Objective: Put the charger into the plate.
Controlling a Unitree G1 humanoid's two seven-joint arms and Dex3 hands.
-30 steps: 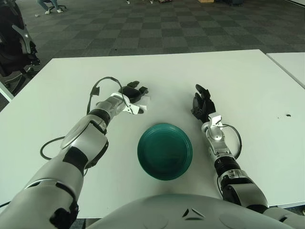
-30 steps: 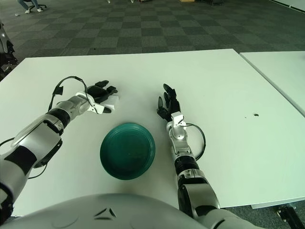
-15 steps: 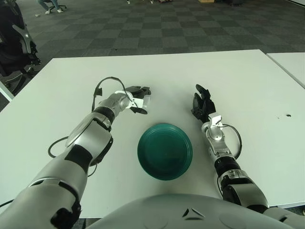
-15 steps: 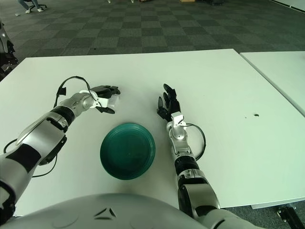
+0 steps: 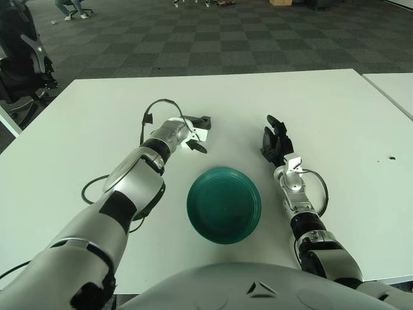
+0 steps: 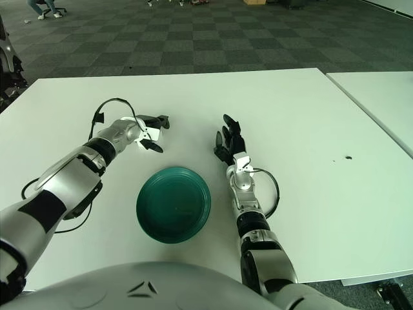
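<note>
I'm looking down at the white tabletop with both arms reaching out in front of me. My left hand is hovering over the tabletop beyond and to the left of the green plate, and its dark fingers are closing around the small white charger, with 1 finger on its far side and another on its near side. The charger is sitting between those open fingers, near the far-left side of the plate but clearly apart from its rim, and I can't tell whether it is touching the tabletop or hanging just above it. The plate is lying flat on the tabletop between my 2 forearms, with nothing showing inside it. A black cable is looping up off my left wrist. My right hand is showing to the right of the plate, beyond its far edge, with its black fingers stretching forward loosely and gripping nothing; I can't tell whether it is touching the tabletop. A second white table's corner is showing at the right, separated from mine by a narrow gap, and a small dark mark is sitting on the tabletop towards that side. Grey checkered carpet is running across the floor beyond the far edge.
</note>
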